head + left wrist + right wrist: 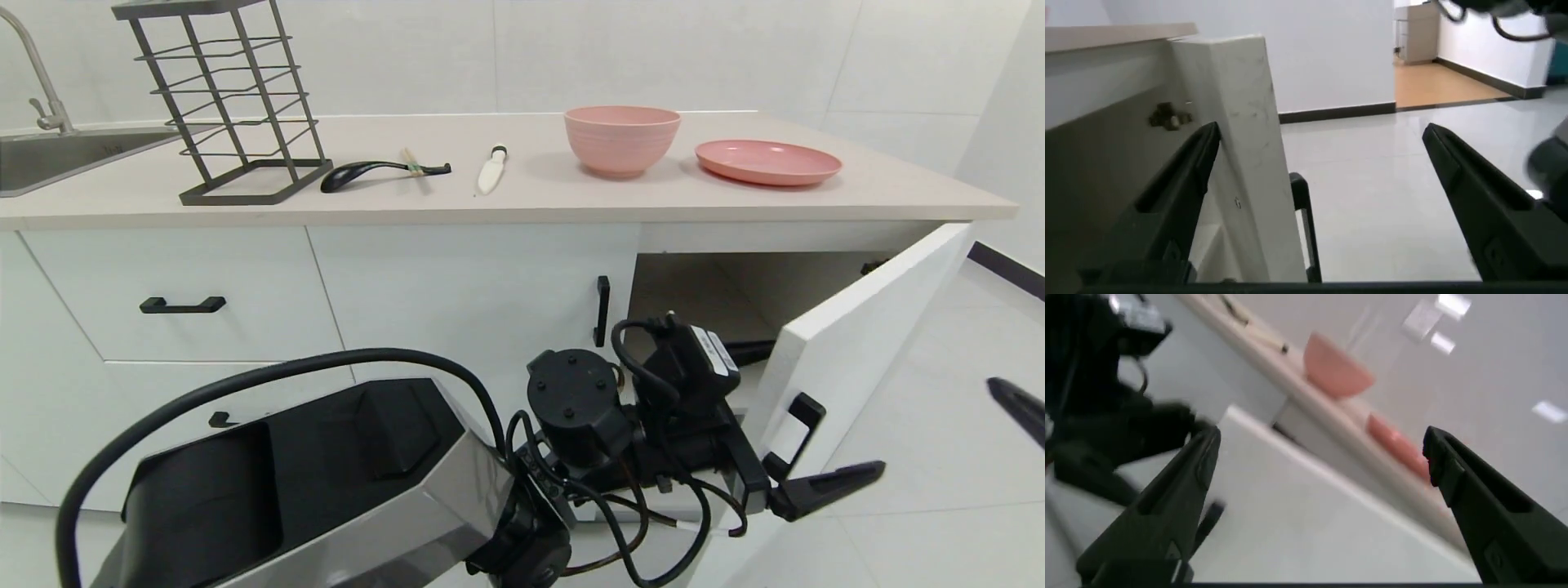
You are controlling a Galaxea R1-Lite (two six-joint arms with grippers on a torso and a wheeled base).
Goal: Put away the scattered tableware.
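Note:
On the countertop (539,192) lie a black spoon (359,171), chopsticks (415,166) and a small white utensil with a black end (492,170). A pink bowl (622,139) and a pink plate (767,160) stand to their right. Below, my left gripper (824,445) is open and straddles the edge of the open white cabinet door (857,327). In the left wrist view its fingers (1167,196) flank the door (1241,122), with the black handle (1302,220) beside it. My right gripper (1321,439) is open and holds nothing, out over the floor. It faces the door (1290,506), bowl (1335,367) and plate (1396,445).
A black wire rack (233,98) stands at the counter's left beside a sink (57,155) with a faucet (37,73). The opened cabinet (718,294) sits under the plate. Closed drawers and a closed door with black handles (181,305) lie to the left.

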